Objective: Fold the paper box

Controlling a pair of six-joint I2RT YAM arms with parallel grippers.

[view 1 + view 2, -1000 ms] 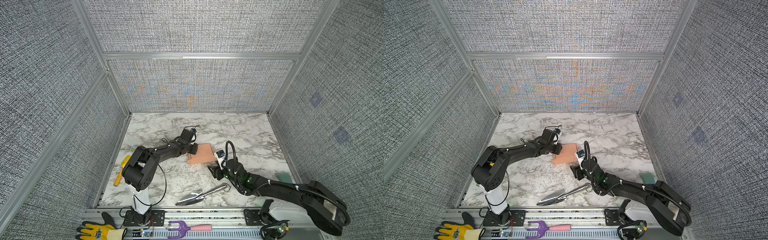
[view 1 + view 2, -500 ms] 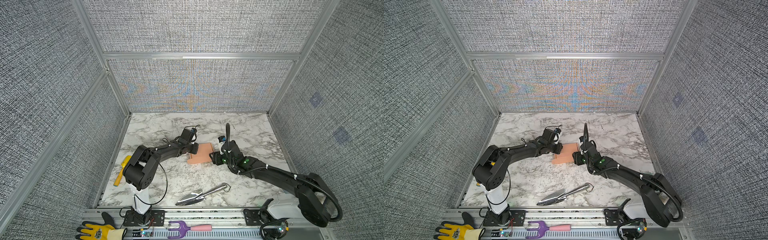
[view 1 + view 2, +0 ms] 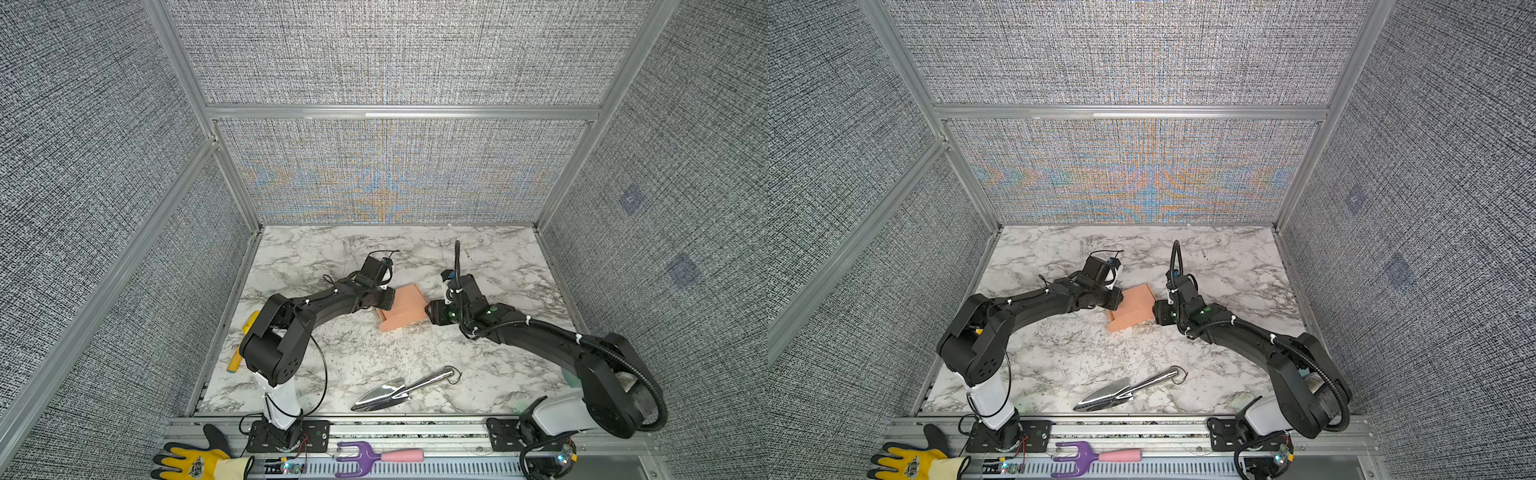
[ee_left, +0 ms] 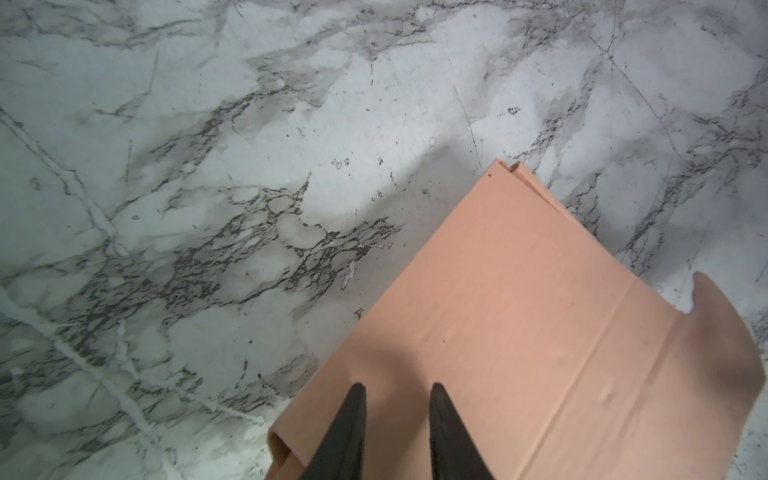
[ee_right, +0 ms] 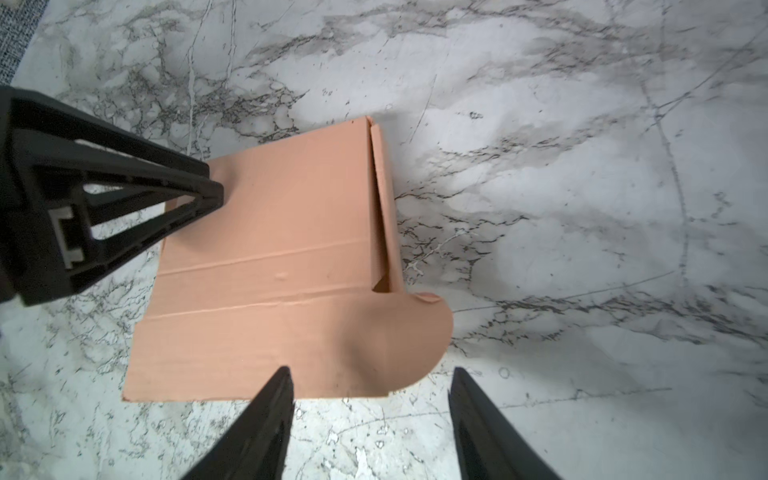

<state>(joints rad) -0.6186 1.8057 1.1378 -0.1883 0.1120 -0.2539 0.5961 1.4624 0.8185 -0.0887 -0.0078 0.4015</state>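
Observation:
The paper box is a salmon-pink creased cardboard piece lying partly folded on the marble table, in both top views. My left gripper rests on its top panel from the left, jaws a little apart with nothing between them; its fingers also show in the right wrist view. My right gripper stands open at the box's right edge, by a rounded flap, one fingertip overlapping the cardboard edge. Both grippers flank the box in the top views: left gripper, right gripper.
A metal trowel lies on the table near the front. A yellow-handled tool sits by the left wall. A yellow glove and a purple hand fork lie on the front rail.
My right arm has swung back, bringing its gripper from the box's front right corner up to its right edge. The left gripper's jaws have parted slightly. The box has turned slightly.

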